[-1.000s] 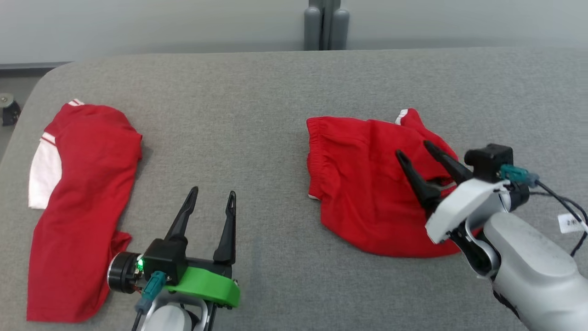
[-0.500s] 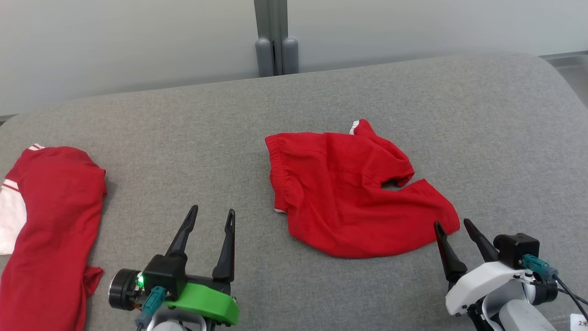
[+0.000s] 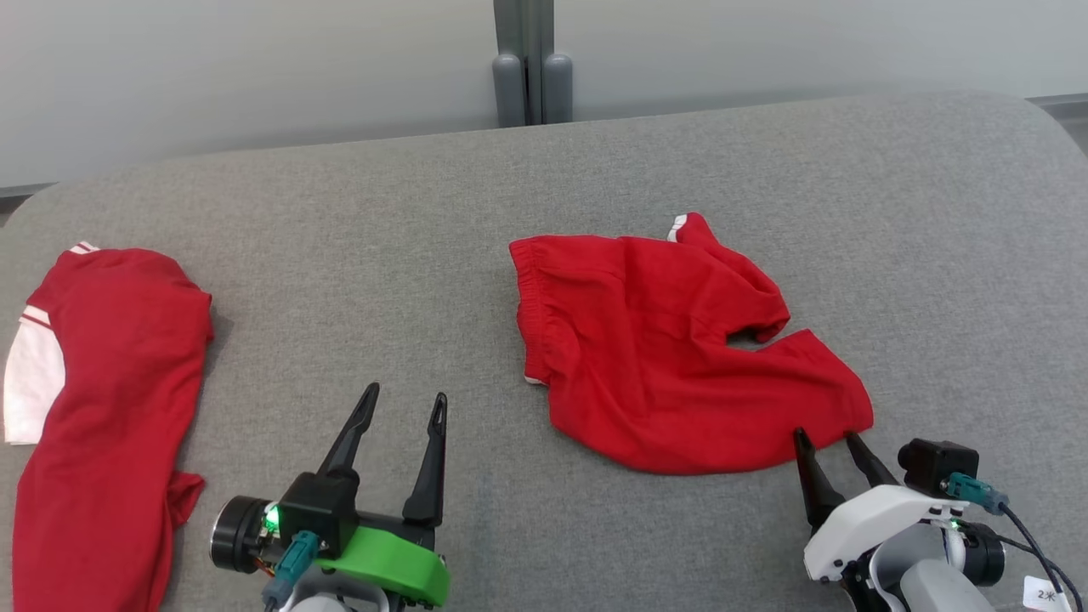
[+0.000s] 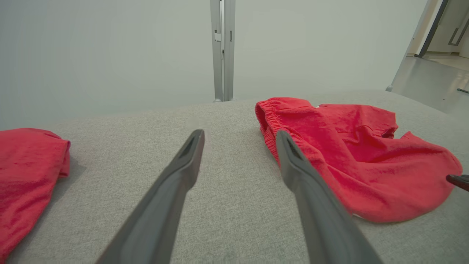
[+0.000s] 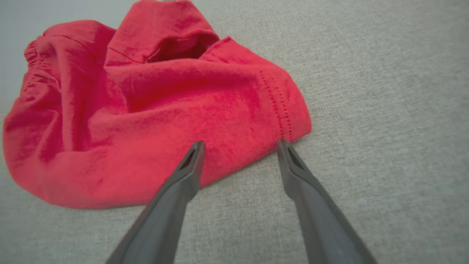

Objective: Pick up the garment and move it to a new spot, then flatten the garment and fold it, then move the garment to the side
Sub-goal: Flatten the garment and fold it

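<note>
The red shorts (image 3: 671,357) are lying rumpled on the grey padded table (image 3: 357,255), right of its middle. The gathered waistband is facing left and one leg is spreading toward the near right. Their outline is matching what it was half a second ago. The whole head picture is sitting a little differently, so it is the camera that has shifted, not the cloth.

The right gripper (image 3: 824,436) is standing at the near right with its two dark fingers spread apart, pinching nothing. Its tips are sitting at the near edge of that leg's hem. In the right wrist view one tip is overlapping the cloth's edge and the other is lying at the stitched hem corner; whether they are touching the fabric I cannot tell. A second ago this gripper was reaching well over the middle of the shorts. Half a second ago it was drawn back just clear of the hem, and now it is closing in on that hem again.

The left gripper (image 3: 405,393) is hovering over bare table at the near left, fingers spread and pointing far, posed as it was before. A second red garment (image 3: 110,382) with a white sleeve is lying at the table's left end, well apart from the shorts. A grey post (image 3: 531,59) is rising beyond the far edge.
</note>
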Motion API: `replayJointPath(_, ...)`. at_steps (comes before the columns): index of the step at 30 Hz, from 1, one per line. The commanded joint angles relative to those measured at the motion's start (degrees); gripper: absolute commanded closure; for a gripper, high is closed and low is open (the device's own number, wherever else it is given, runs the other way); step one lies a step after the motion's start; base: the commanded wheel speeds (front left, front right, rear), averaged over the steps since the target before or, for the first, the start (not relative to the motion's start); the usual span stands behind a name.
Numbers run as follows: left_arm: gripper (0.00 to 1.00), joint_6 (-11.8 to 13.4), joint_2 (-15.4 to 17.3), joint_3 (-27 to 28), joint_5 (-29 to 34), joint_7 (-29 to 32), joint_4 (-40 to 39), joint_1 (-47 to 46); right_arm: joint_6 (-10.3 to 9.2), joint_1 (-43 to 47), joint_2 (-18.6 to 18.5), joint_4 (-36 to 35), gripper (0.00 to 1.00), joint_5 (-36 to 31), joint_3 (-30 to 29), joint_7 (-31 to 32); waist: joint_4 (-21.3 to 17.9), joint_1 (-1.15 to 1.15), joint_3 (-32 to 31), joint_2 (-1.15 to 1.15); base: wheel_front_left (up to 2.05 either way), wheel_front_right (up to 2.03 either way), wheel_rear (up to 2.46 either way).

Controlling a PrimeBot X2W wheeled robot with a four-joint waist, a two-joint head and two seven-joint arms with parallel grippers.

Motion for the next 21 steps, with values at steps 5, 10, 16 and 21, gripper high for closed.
replayJointPath(5, 0.0, -0.2, 0.2, 0.2, 0.7, 0.0, 0.3, -1.0, 0.01, -2.3, 0.4, 1.8, 0.6, 2.2, 1.3, 0.7, 1.7, 0.0, 1.2, 0.0, 0.0, 0.0, 0.0)
replayJointPath(10, 0.0, -0.1, 0.2, 0.5, 0.7, 0.0, 0.5, -1.1, 0.01, -3.3, -0.3, 2.0, 1.0, 2.5, 3.4, -0.2, 1.9, 0.0, 0.9, 0.0, 0.0, 0.0, 0.0)
replayJointPath(16, 0.0, 0.5, 0.2, 0.9, -0.2, 0.0, 0.6, 0.0, 0.01, -3.4, -1.6, 0.2, 1.0, 2.5, 5.5, -0.7, 0.7, 0.0, -0.7, 0.0, 0.0, 0.0, 0.0)
replayJointPath(21, 0.0, 0.8, 0.2, 0.6, -0.7, 0.0, 0.3, 0.8, 0.01, -2.4, -2.6, -3.2, 1.0, 1.7, 6.8, -1.0, -0.5, 0.0, -1.9, 0.0, 0.0, 0.0, 0.0)
